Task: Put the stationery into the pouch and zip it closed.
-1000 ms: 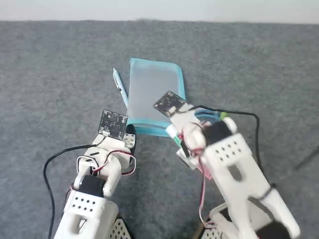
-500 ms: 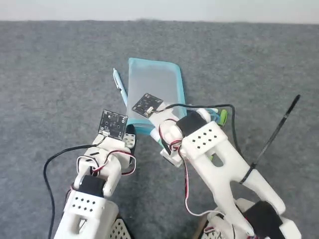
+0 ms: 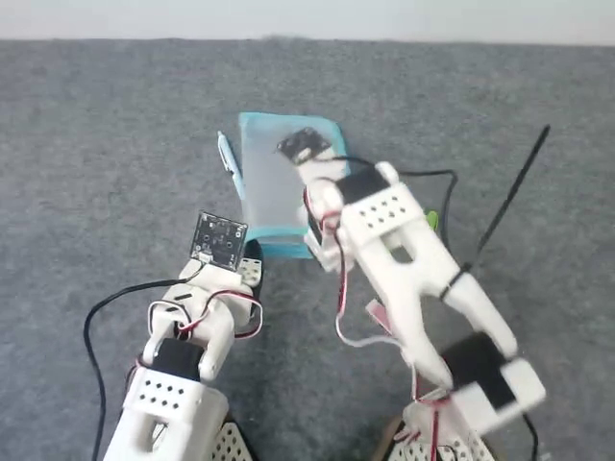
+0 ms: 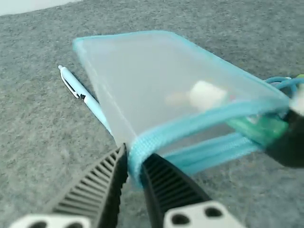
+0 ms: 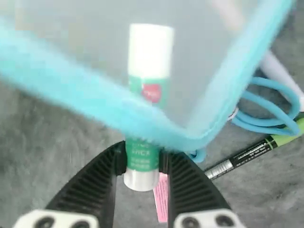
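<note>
The white glue stick (image 5: pixel 140 176) carried a green label with pale print and a red mark (the lettering was too blurred to make out). White print ran along the barrel of the black marker with a lime-green cap (image 5: pixel 247 153), too small to read. There was one translucent mesh pouch with light-blue trim (image 3: pixel 271 192), one glue stick, one marker, one pale-blue pen with a white tip (image 4: pixel 83 98) and one looped light-blue cord (image 5: pixel 271 108), all on or above the grey felt-covered tabletop (image 3: pixel 96 125). The left fingers (image 4: pixel 153 172) were pinched on the trim at the pouch's near corner. The right fingers (image 5: pixel 106 164) were clamped on the glue stick near its white end, one finger on each side. The stick's far end lay past the pouch's trimmed mouth and showed through the mesh wall. The pen lay just beside one long edge of the pouch, with the marker and cord at the opposite side.
</note>
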